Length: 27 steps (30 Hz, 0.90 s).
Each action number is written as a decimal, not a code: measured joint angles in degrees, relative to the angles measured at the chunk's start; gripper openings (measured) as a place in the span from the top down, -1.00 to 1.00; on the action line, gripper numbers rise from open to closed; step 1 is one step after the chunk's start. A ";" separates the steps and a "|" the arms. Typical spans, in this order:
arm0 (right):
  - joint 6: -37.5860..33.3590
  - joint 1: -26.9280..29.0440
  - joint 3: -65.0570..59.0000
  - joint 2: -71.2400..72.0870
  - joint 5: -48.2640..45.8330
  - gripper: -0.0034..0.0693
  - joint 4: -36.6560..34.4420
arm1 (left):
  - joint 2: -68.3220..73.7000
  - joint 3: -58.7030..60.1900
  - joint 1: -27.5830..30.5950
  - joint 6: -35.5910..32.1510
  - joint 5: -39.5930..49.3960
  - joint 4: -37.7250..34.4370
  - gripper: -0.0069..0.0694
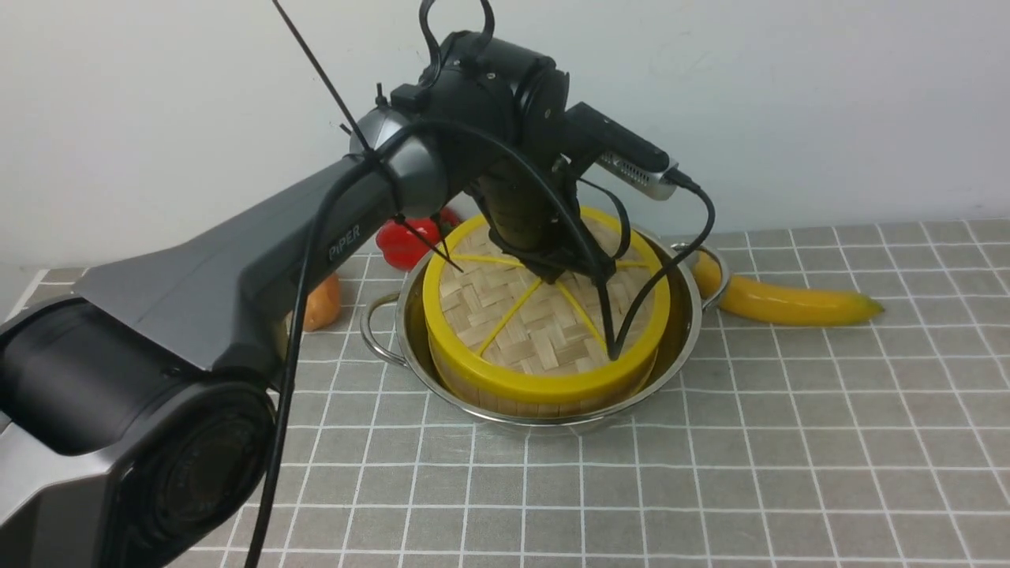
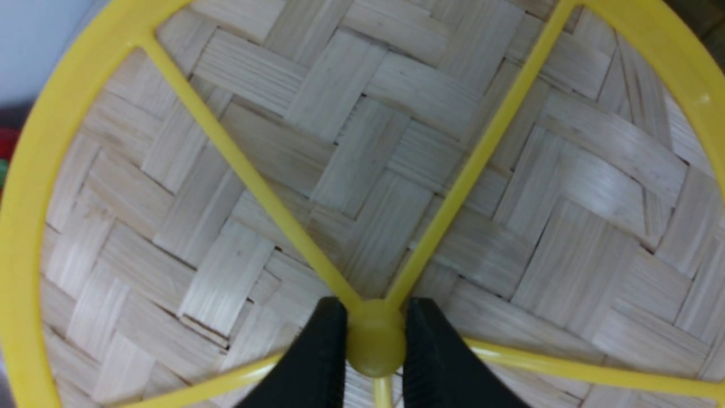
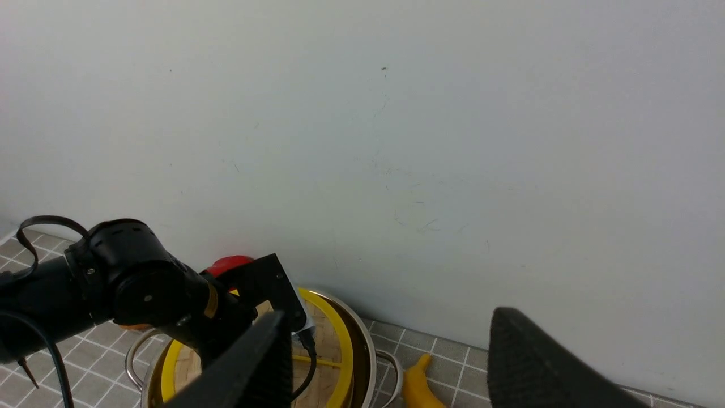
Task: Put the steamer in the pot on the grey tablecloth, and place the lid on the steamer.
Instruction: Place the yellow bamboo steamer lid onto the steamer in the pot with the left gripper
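Observation:
The lid (image 1: 544, 319), a woven disc with a yellow rim and spokes, lies on top of the steamer (image 1: 544, 404). Only the steamer's low wooden wall shows below the lid. The steamer sits inside the shiny pot (image 1: 680, 347) on the grey tablecloth (image 1: 789, 450). My left gripper (image 1: 554, 272) reaches down onto the lid's centre. In the left wrist view the left gripper (image 2: 375, 340) is shut on the lid's yellow knob (image 2: 375, 354), with the lid (image 2: 396, 141) filling the picture. My right gripper (image 3: 391, 326) is open and empty, held in the air to the right of the pot (image 3: 368, 351).
A yellow banana (image 1: 789, 304) lies just right of the pot, touching its right handle. A red pepper (image 1: 406, 241) and an orange fruit (image 1: 323, 304) lie behind the pot on the left. The white wall stands close behind.

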<state>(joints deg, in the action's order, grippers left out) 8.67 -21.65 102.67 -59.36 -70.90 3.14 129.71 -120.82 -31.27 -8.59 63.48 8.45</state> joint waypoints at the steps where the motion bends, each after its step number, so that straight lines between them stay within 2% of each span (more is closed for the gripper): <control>1: 0.00 0.00 0.00 0.00 0.00 -0.36 0.00 | 0.07 0.00 0.00 0.65 -0.28 0.73 0.51; 27: -0.10 0.00 0.00 0.00 0.00 -0.36 0.00 | -0.80 0.00 0.05 2.37 -3.24 3.72 0.51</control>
<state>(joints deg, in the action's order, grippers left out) 8.57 -21.65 102.67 -59.36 -70.90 3.14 128.91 -120.82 -31.22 -6.22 60.24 12.17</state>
